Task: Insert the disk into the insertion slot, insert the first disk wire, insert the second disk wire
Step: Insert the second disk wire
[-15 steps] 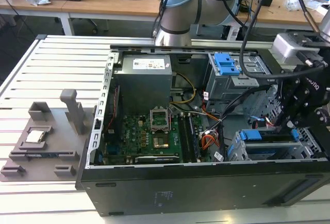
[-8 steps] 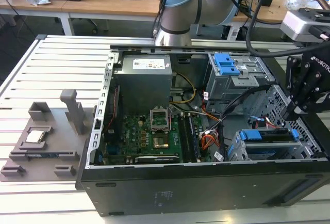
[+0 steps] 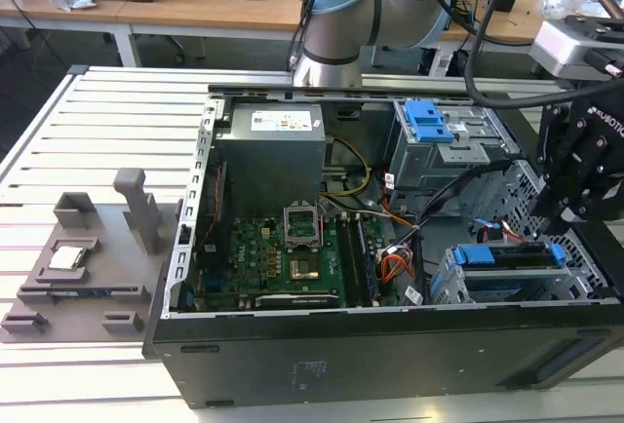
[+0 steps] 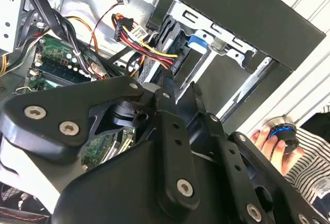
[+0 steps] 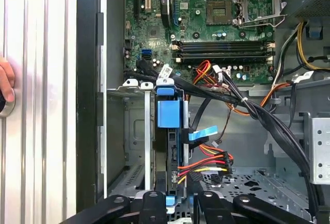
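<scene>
The disk (image 3: 507, 256), grey in its bright blue caddy, stands on edge in the insertion slot (image 3: 450, 285), the silver cage at the case's front corner on the exterior view's right. My gripper (image 3: 552, 238) is opening by the caddy's outer end. In the first wrist view the blue caddy (image 5: 169, 111) runs straight away from my gripper (image 5: 173, 201), whose fingers (image 5: 152, 203) are opening at its near edge. A red, yellow and black power wire (image 5: 206, 165) and a blue flat wire (image 5: 203, 133) hang loose beside the disk. In the second wrist view the disk (image 4: 166, 41) sits beyond my fingers (image 4: 166, 105).
The motherboard (image 3: 283, 257) fills part of the case floor, with the power supply (image 3: 271, 150) behind it. A taller grey bay with a blue latch (image 3: 429, 123) stands behind the cage. Black cable bundles (image 5: 268, 123) cross beside the slot. A person's hand (image 4: 268, 140) rests outside the case wall.
</scene>
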`<state>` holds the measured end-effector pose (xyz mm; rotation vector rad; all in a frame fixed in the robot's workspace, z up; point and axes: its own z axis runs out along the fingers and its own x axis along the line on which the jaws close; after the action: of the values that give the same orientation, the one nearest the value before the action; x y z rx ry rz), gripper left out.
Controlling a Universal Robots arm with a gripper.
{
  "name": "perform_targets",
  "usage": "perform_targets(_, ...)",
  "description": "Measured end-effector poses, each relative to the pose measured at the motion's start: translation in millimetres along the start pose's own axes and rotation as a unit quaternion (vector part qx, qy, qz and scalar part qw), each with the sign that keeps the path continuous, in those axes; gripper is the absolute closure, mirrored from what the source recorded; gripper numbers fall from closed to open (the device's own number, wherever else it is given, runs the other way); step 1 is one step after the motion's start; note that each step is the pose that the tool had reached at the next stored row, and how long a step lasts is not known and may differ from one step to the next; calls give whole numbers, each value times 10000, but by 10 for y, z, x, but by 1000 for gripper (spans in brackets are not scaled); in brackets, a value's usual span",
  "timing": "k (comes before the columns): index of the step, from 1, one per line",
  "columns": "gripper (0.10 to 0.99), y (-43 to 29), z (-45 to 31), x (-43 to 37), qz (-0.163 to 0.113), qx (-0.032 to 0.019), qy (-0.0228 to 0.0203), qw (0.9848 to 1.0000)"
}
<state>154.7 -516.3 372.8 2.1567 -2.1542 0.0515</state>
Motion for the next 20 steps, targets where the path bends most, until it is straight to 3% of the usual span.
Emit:
perform_targets(2,784,146,70,-43,-1,0,-1,10000)
perform_targets(3,784,248,114,-105,-1,0,8,10000)
perform_targets(4,784,304,149,-164,-20,1,27,10000)
perform_targets(6,784,325,166,-203,-47,4,55,10000)
perform_targets(7,784,343,186,-242,-95,8,102,9999)
perform_targets(10,784,360,198,-263,-233,21,319,9992)
perform_targets(11,784,362,202,-265,-265,24,348,9990)
perform_targets(15,784,361,284,-274,-397,39,378,9985)
perform_targets(17,784,361,287,-274,-406,39,411,9983)
perform_targets(20,796,361,288,-274,-407,40,411,9983)
